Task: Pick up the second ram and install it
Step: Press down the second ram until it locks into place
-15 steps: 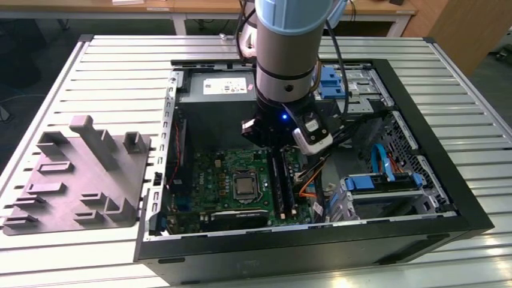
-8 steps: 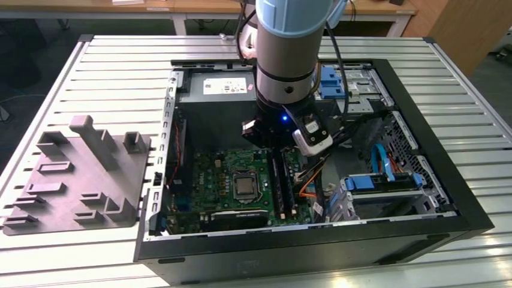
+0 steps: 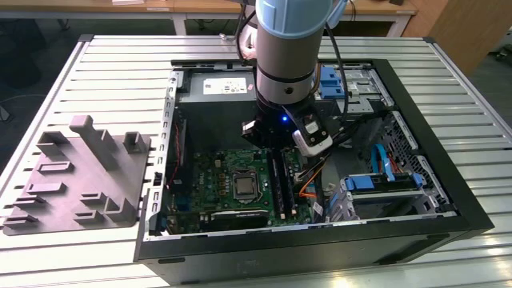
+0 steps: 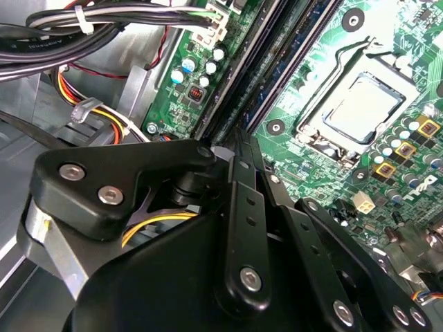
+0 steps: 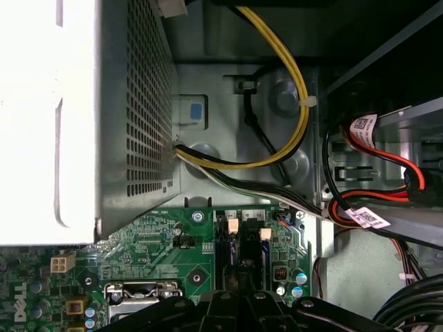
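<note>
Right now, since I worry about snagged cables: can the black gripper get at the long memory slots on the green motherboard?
Probably yes. The black gripper is right over the long memory slots on the green motherboard, and the yellow and black cable bundle lies to one side, not across the slots.

Workshop or lab, slatted metal workbench [image 3: 120, 66], open computer case [image 3: 416, 144], grey fixture tray [image 3: 76, 180], wooden desks [image 3: 192, 9] behind

The exterior view looks down from above; both wrist views sit close over the motherboard [image 3: 232, 180].
</note>
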